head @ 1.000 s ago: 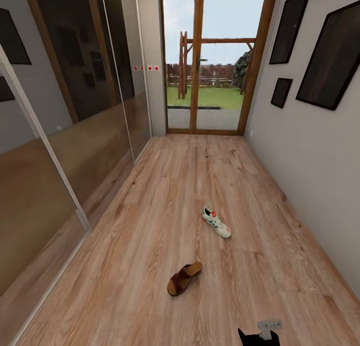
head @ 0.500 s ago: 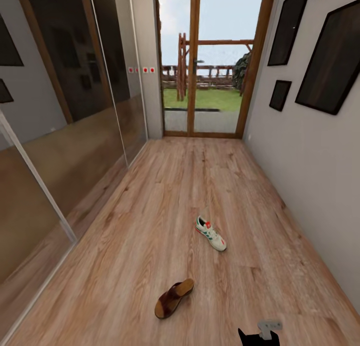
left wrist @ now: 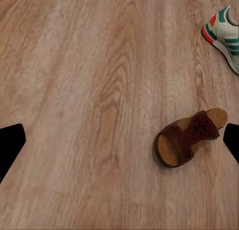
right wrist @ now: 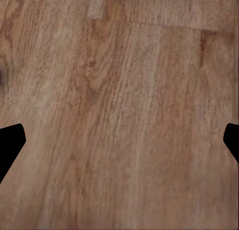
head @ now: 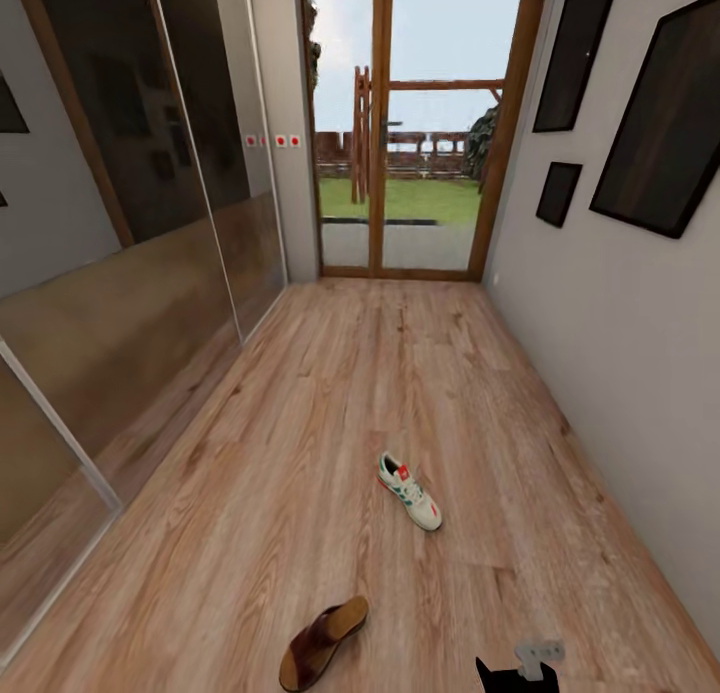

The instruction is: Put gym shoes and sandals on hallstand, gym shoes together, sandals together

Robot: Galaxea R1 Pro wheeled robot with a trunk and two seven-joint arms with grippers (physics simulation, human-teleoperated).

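The left claw (left wrist: 119, 145) hangs empty with its fingers spread wide above the corridor floor (left wrist: 84, 90), and the brown sandal (left wrist: 188, 139) lies just inside one fingertip, its long axis running roughly along the line between the two tips, so the claw would likely need to turn across it. The right claw (right wrist: 119, 145) is likewise spread and empty over bare planks, so the left arm looks the nearer one. Farther up the corridor a white gym shoe (head: 409, 490) lies heel toward the glass door (head: 410, 133), well apart from the sandal (head: 322, 643); mirrored wardrobe doors (head: 130, 253) line one side.
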